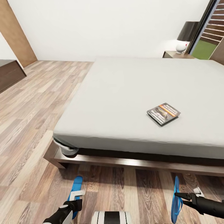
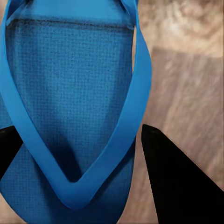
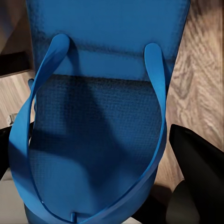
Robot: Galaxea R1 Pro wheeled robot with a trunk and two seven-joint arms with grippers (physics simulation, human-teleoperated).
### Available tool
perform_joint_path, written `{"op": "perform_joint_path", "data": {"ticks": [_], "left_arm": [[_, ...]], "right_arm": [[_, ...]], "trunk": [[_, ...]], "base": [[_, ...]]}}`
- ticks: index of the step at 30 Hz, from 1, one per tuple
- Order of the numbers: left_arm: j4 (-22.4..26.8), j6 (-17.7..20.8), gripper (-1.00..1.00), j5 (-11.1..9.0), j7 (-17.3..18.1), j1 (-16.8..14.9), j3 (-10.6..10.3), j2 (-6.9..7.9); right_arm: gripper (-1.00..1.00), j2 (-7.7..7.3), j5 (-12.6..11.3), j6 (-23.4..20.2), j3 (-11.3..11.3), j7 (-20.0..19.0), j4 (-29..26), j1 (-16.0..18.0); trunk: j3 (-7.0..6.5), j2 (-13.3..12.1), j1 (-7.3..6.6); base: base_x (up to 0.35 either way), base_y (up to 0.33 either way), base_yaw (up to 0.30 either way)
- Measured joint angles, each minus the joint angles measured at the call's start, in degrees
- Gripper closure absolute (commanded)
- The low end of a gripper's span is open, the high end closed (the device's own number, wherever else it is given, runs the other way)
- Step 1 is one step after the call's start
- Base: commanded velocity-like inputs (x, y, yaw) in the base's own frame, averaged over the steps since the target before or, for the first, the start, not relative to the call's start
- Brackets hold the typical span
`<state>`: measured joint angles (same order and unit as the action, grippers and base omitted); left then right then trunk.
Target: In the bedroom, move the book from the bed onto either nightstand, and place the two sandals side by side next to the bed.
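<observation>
The book (image 1: 164,113), dark with an orange band, lies flat on the light-grey bed (image 1: 130,90), toward its near right side. The nightstand (image 1: 173,54) with its lamp stands past the bed's far right corner. One blue sandal (image 1: 77,187) is held up off the floor in front of the bed frame. My left gripper (image 1: 74,201) holds it, its dark fingers (image 2: 179,186) wide apart on either side of the sole (image 2: 70,93). The other sandal (image 1: 176,199) is tipped on edge at the right, and my right gripper (image 1: 178,195) grips it across its sole (image 3: 102,107).
The bed's dark wooden frame (image 1: 124,161) runs across just beyond both sandals. A low dark bench (image 1: 9,74) sits at the far left by a wooden door. Wood floor stretches along the bed's left side. A dark-shaded lamp (image 1: 186,35) tops the nightstand.
</observation>
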<state>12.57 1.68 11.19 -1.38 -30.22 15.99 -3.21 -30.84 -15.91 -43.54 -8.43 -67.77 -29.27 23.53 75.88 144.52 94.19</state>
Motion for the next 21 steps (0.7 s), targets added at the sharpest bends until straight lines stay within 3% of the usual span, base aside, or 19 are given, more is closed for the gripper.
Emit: {"op": "perform_joint_path", "data": {"ticks": [21], "left_arm": [[0.02, -0.01, 1.0, 0.0, 0.0, -0.01, 0.0, 0.0]], "right_arm": [[1.0, 0.0, -0.05, -0.03, -0.03, 0.0, 0.0, 0.01]], "trunk": [[4.22, 0.26, 0.49]], "base": [[0.0, 0.0, 0.0]]}}
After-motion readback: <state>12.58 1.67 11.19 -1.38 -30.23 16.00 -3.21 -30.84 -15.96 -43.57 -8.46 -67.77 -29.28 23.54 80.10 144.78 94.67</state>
